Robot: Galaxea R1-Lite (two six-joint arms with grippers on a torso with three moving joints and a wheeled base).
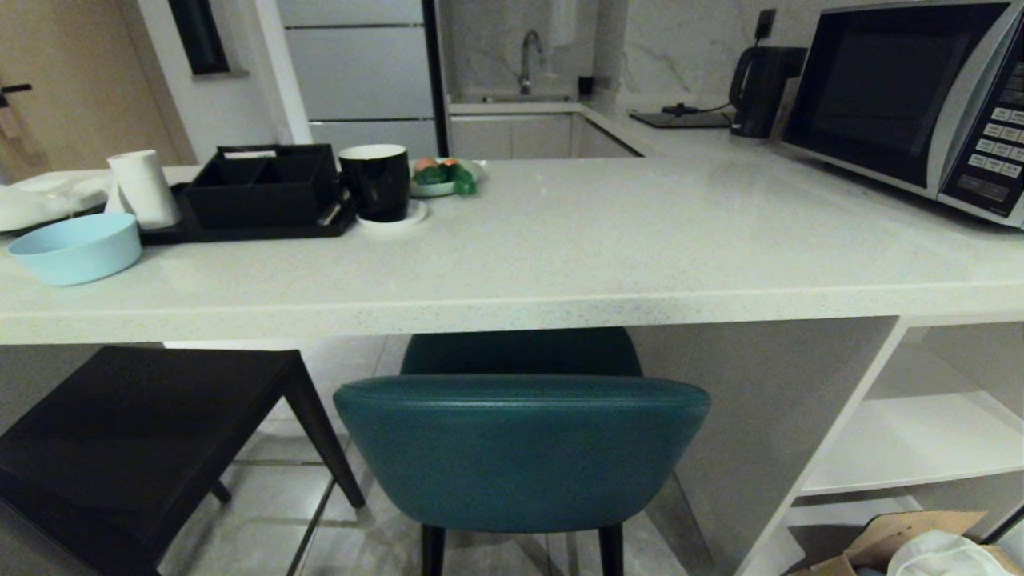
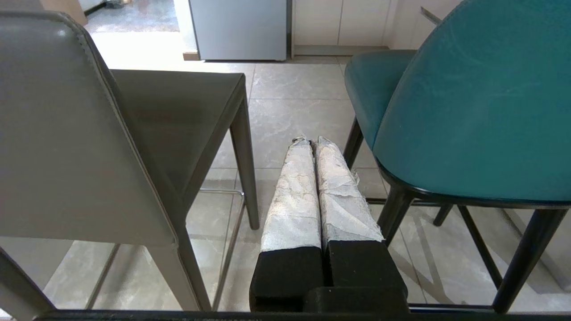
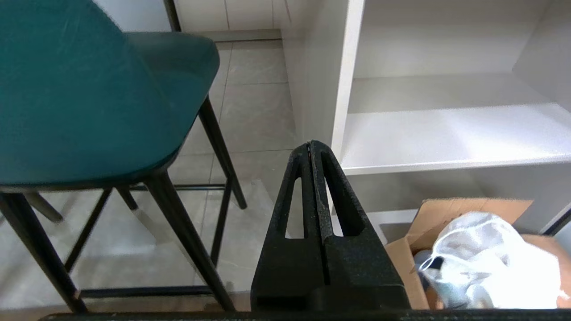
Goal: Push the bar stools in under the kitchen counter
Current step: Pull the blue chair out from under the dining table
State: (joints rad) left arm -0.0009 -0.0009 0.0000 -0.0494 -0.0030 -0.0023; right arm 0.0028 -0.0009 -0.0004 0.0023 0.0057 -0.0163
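The teal bar stool (image 1: 520, 452) stands in front of me with its curved backrest toward me and its seat partly under the kitchen counter (image 1: 560, 264). The dark grey-brown stool (image 1: 136, 432) stands at the left, its seat mostly out from under the slab. Neither arm shows in the head view. My left gripper (image 2: 311, 141) is shut and empty, held low between the grey stool (image 2: 89, 147) and the teal stool (image 2: 473, 102). My right gripper (image 3: 311, 145) is shut and empty, between the teal stool (image 3: 89, 93) and the white shelves (image 3: 446, 133).
On the counter stand a microwave (image 1: 912, 96), a kettle (image 1: 760, 88), a black mug (image 1: 376, 182), a black tray (image 1: 264, 192), a white cup (image 1: 144, 188) and a blue bowl (image 1: 76, 248). A cardboard box (image 1: 920, 548) with white cloth sits on the floor by the shelves.
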